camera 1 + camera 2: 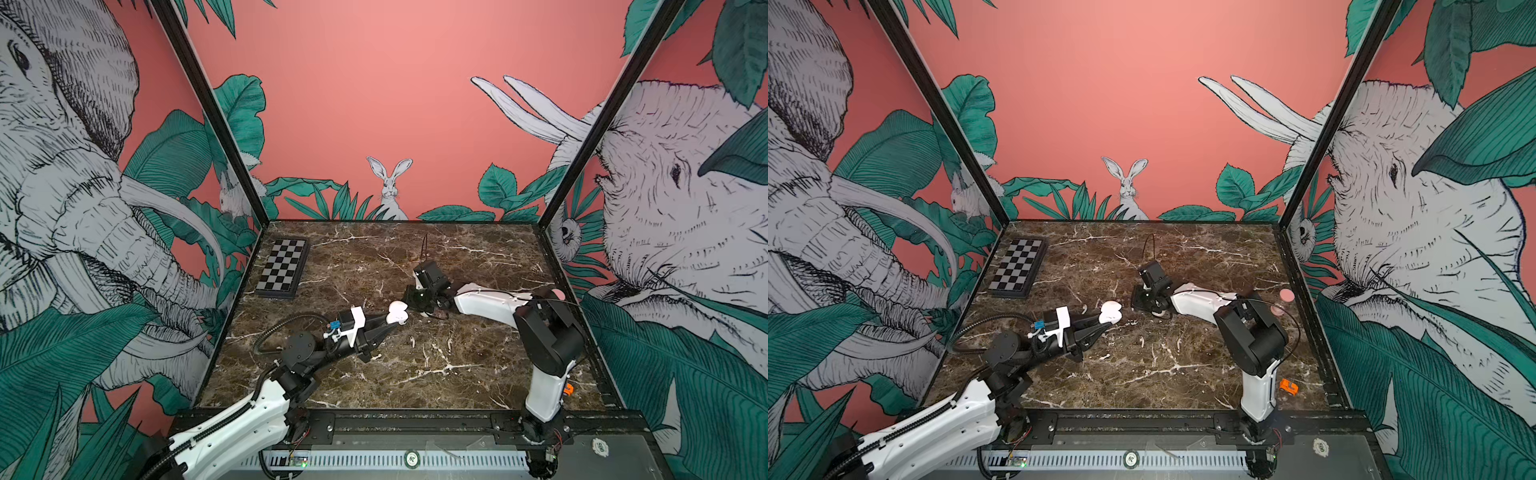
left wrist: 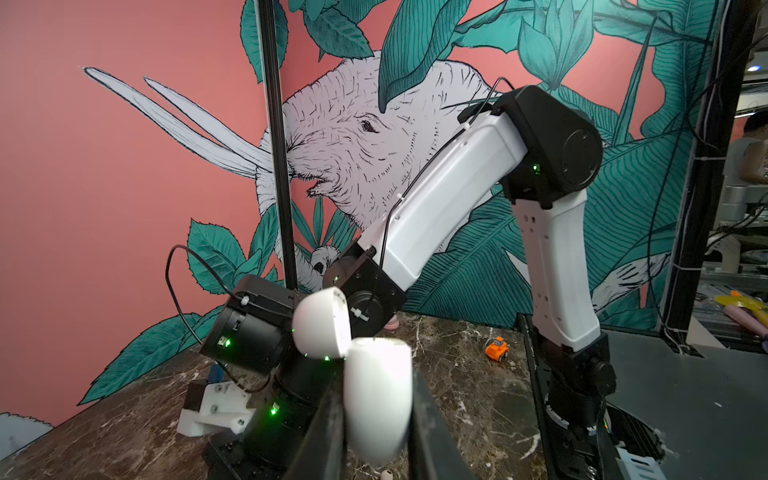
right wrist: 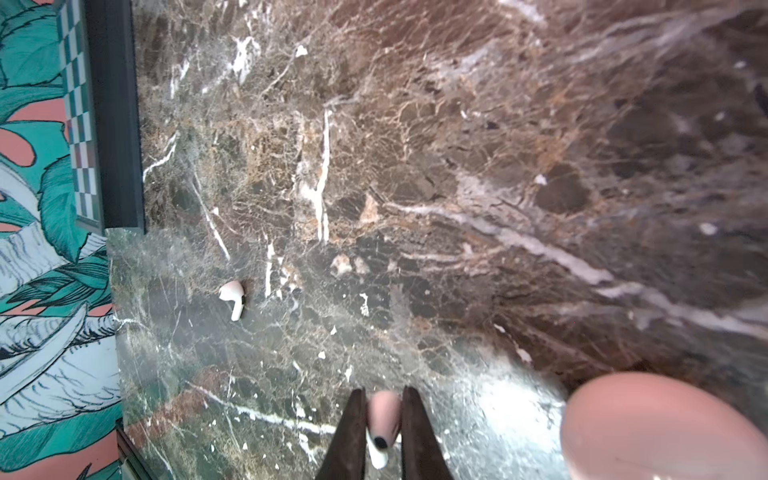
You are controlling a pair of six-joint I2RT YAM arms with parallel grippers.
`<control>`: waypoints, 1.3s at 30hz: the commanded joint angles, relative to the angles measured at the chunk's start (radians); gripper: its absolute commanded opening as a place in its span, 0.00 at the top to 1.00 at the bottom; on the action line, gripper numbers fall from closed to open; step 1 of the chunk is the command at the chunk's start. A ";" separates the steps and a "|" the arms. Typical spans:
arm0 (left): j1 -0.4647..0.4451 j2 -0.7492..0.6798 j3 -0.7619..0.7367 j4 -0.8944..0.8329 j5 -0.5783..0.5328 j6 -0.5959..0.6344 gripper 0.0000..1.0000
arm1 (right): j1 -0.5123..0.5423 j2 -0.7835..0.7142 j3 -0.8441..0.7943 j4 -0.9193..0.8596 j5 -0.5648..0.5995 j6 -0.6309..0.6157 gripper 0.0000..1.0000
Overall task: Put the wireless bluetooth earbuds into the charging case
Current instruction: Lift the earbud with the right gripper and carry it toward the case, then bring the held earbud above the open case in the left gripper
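Left gripper (image 1: 388, 324) is clamped tight on the white charging case (image 1: 397, 312), lid swung open, out over the middle of the marble table (image 1: 457, 374) in both top views. Just beside it the right gripper (image 3: 384, 390) tips down toward the marble, jaws pinched on one earbud (image 3: 380, 428), its bulb caught between the fingers and its stem poking out below them. The second earbud (image 3: 232, 297) lies loose on the marble, well apart from that right gripper.
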 commanded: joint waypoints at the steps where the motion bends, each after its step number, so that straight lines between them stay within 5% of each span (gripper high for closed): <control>1: -0.010 0.061 -0.059 0.224 -0.062 -0.023 1.00 | -0.009 -0.046 -0.022 0.030 0.016 -0.027 0.86; 10: -0.012 0.202 -0.116 0.478 -0.097 -0.047 1.00 | -0.011 -0.117 -0.106 0.107 0.025 -0.038 0.87; 39: -0.010 0.241 -0.130 0.529 -0.187 -0.083 1.00 | -0.012 -0.344 -0.210 0.117 0.049 -0.050 0.87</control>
